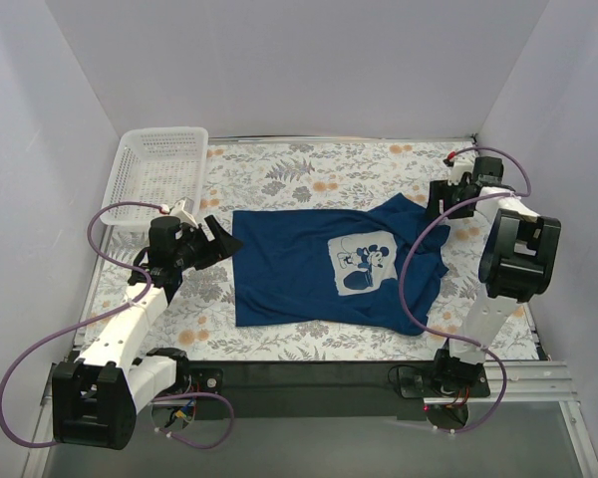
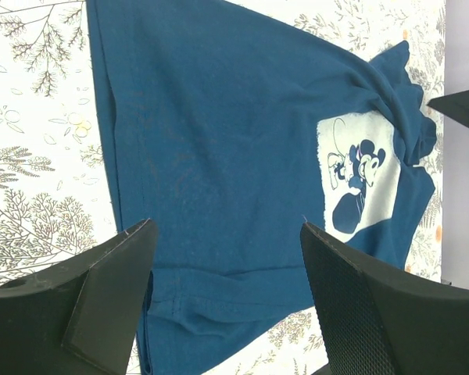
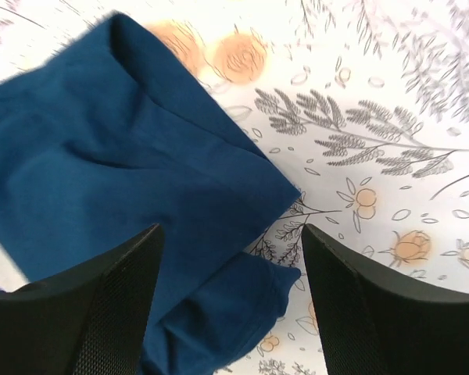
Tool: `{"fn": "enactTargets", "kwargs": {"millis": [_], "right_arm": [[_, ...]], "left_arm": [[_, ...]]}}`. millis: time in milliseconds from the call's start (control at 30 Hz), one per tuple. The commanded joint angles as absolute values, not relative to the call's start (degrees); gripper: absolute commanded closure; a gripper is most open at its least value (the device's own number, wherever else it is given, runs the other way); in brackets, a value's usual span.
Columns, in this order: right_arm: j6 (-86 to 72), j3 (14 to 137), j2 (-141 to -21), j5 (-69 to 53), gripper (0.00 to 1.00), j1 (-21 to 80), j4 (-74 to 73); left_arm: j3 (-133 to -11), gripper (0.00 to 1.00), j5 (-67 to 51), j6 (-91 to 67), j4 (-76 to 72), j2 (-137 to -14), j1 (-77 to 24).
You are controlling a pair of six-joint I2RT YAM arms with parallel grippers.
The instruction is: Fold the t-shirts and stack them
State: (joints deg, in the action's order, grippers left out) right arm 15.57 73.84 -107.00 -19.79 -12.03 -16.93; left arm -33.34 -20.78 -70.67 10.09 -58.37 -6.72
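Observation:
One dark navy t-shirt (image 1: 289, 269) lies spread on the floral tablecloth, its pale chest graphic (image 1: 364, 261) facing up. The right side and sleeves are bunched. My left gripper (image 1: 224, 239) hovers open at the shirt's left edge. In the left wrist view the t-shirt (image 2: 219, 141) fills the gap under my left gripper (image 2: 228, 226), with a folded hem strip below. My right gripper (image 1: 441, 199) stands open above the shirt's far right corner. In the right wrist view a folded corner of the t-shirt (image 3: 117, 172) and a sleeve end lie under my right gripper (image 3: 230, 230), which holds nothing.
A white lattice basket (image 1: 159, 169) stands at the back left corner. White walls enclose the table on three sides. A black rail (image 1: 309, 373) runs along the near edge. Floral cloth (image 1: 309, 169) shows behind the shirt.

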Motion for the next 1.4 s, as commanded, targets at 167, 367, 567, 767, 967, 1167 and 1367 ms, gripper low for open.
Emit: {"fn": "enactTargets", "kwargs": {"millis": [167, 367, 567, 767, 967, 1167, 1367], "right_arm": [[13.10, 80.68, -113.28, -16.96, 0.37, -12.48, -16.17], [12.66, 83.58, -117.24, -17.75, 0.40, -12.83, -16.17], [11.78, 83.94, -118.48, -19.07, 0.48, -13.36, -16.79], [10.20, 83.23, -118.48, -23.19, 0.48, -14.68, -17.67], [5.19, 84.81, -115.84, -24.96, 0.44, -17.05, -17.40], [-1.82, 83.32, -115.05, -25.57, 0.50, -17.40, -16.44], [-4.30, 82.80, -118.47, -26.19, 0.58, -17.40, -16.52]], "left_arm": [[-33.49, 0.31, -21.53, -69.34, 9.58, -57.83, -6.94], [-33.40, 0.31, -21.45, -69.08, 9.58, -57.57, -6.94], [-33.40, 0.31, -21.45, -69.26, 9.58, -57.57, -6.94], [-33.40, 0.31, -21.71, -69.26, 9.49, -57.66, -6.94], [-33.22, 0.31, -21.71, -69.35, 9.49, -57.83, -6.94], [-33.13, 0.31, -21.62, -69.52, 9.23, -57.75, -6.86], [-32.87, 0.31, -21.36, -69.26, 9.40, -56.95, -6.94]]}}
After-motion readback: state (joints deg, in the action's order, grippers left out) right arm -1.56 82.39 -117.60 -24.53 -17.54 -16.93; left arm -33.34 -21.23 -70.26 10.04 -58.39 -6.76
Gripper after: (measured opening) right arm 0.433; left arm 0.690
